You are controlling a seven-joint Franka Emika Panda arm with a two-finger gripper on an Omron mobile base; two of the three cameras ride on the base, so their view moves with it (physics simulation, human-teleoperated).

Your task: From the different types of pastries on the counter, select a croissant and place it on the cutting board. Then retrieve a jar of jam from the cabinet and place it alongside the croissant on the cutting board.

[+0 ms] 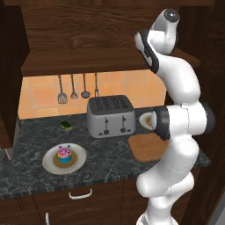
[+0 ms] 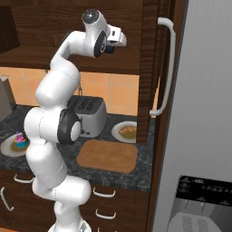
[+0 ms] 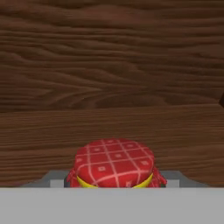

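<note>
Dark marbled stone forms the counter, grey-black and veined, under orange tiled wall and a cabinet of dark brown wood grain with a thick shelf board. On the counter we see a boxy brushed-metal toaster with four slots on top, and beside it the cutting board, a flat light-brown wooden rectangle with rounded corners, its top bare. Just behind the board sits a round white plate carrying the croissant, a golden-tan flaky lump. Well apart, toward the other end, a second white plate holds the frosted cake, pink, blue and yellow. Four metal utensils hang on the tiles, and a small green and yellow sponge lies near the toaster.

Our arm is raised into the cabinet, the gripper up at shelf level. From the hand view, the jar of jam sits close before us against the wood-grain wall, its rounded lid covered in red checked cloth with a yellow band beneath. We cannot tell whether the fingers are spread or pinching the jar.
</note>
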